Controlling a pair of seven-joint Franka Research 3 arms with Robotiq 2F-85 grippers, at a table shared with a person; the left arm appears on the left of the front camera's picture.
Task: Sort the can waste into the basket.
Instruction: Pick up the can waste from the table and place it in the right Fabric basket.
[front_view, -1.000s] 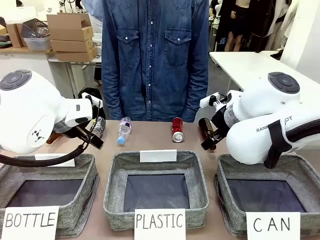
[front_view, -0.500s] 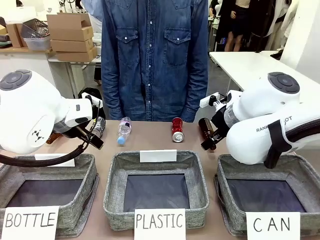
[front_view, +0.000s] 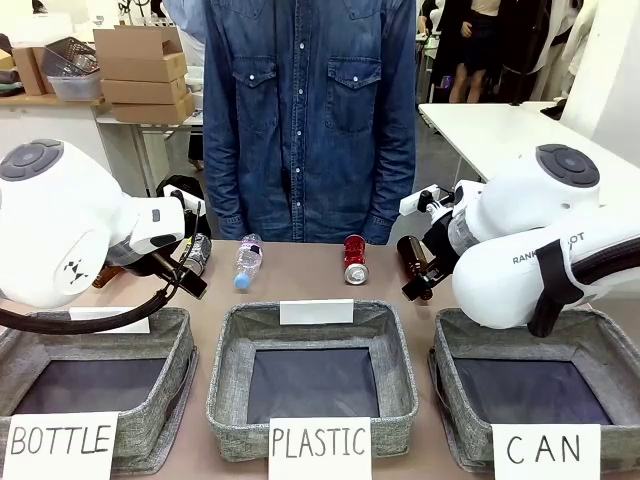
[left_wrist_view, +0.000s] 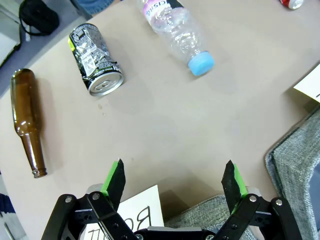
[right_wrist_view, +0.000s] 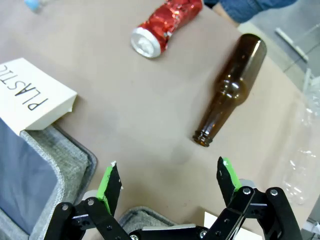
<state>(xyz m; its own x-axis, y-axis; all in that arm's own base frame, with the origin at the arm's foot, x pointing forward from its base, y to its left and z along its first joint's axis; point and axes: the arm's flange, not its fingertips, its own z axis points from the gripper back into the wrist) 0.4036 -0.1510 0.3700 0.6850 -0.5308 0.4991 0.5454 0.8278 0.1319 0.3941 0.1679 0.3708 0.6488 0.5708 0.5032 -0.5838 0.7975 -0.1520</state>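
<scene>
I hold both arms above the near side of the table (left_wrist_view: 165, 115). In the left wrist view the left gripper (left_wrist_view: 174, 172) stands wide open, its green pads (left_wrist_view: 114, 176) touching nothing and bare tabletop showing between them. The right gripper (right_wrist_view: 168, 170) in its own wrist view is spread just as wide and also holds nothing. The silver can (left_wrist_view: 96, 60) lies on its side well ahead of the left fingers, near the table's far edge. A brown bottle (left_wrist_view: 26, 117) lies apart on one side of it and a clear plastic bottle (left_wrist_view: 180, 35) on the other. The red can (right_wrist_view: 165, 25) lies dented on its side ahead of the right fingers, silver top toward me, with a second brown bottle (right_wrist_view: 230, 90) lying beside it but not touching. Open brown surface separates each gripper from its nearest can. A grey basket corner (right_wrist_view: 60, 145) with a card reading PLASTIC (right_wrist_view: 30, 97) sits close by the right gripper. In the front view the basket (front_view: 445, 385) signed CAN (front_view: 545, 450) sits under the right arm, its dark bottom showing, while a person in a denim shirt (front_view: 310, 120) stands at the far edge.
</scene>
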